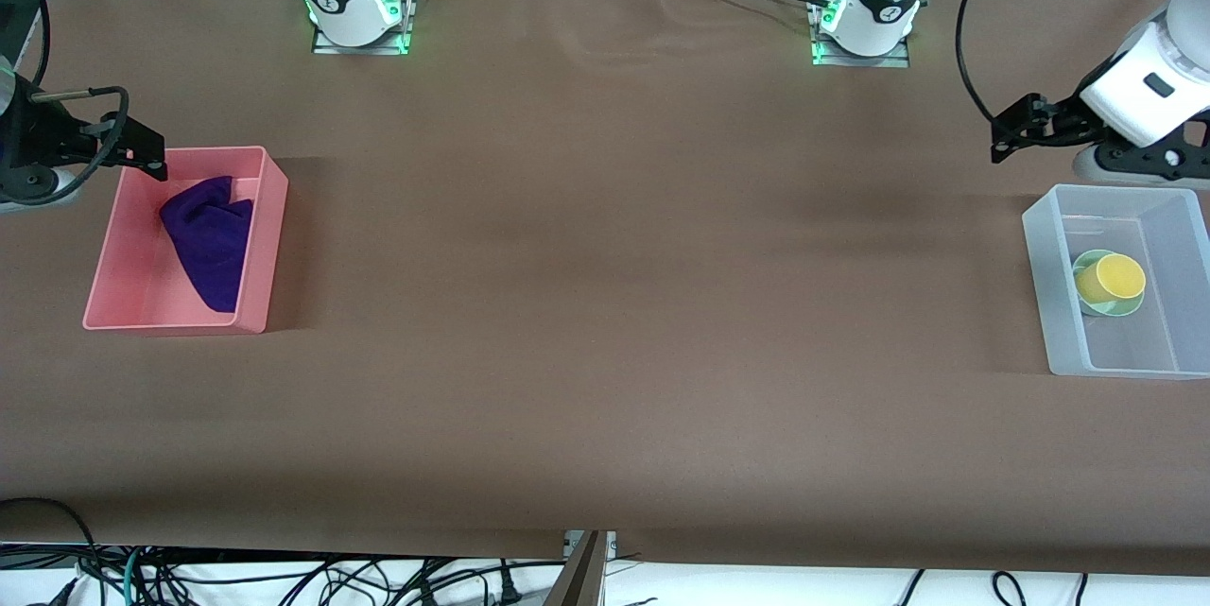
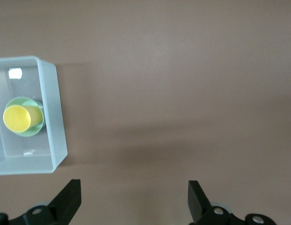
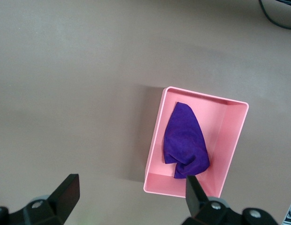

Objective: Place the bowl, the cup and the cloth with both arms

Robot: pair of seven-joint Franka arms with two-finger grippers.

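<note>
The purple cloth (image 1: 210, 237) lies crumpled in the pink bin (image 1: 180, 322) at the right arm's end of the table. It also shows in the right wrist view (image 3: 185, 140). The yellow cup (image 1: 1111, 280) stands in the pale green bowl (image 1: 1123, 308), inside the clear bin (image 1: 1040, 275) at the left arm's end. Both show in the left wrist view, the cup (image 2: 18, 118) in the bowl (image 2: 37, 130). My right gripper (image 1: 146, 157) is open and empty over the pink bin's corner. My left gripper (image 1: 1004, 145) is open and empty over the table beside the clear bin.
The brown table (image 1: 605, 303) stretches between the two bins. The arm bases (image 1: 359, 10) stand along the table's edge farthest from the front camera. Cables (image 1: 284, 578) hang below the nearest edge. The pink bin (image 3: 230, 140) and clear bin (image 2: 54, 112) show in the wrist views.
</note>
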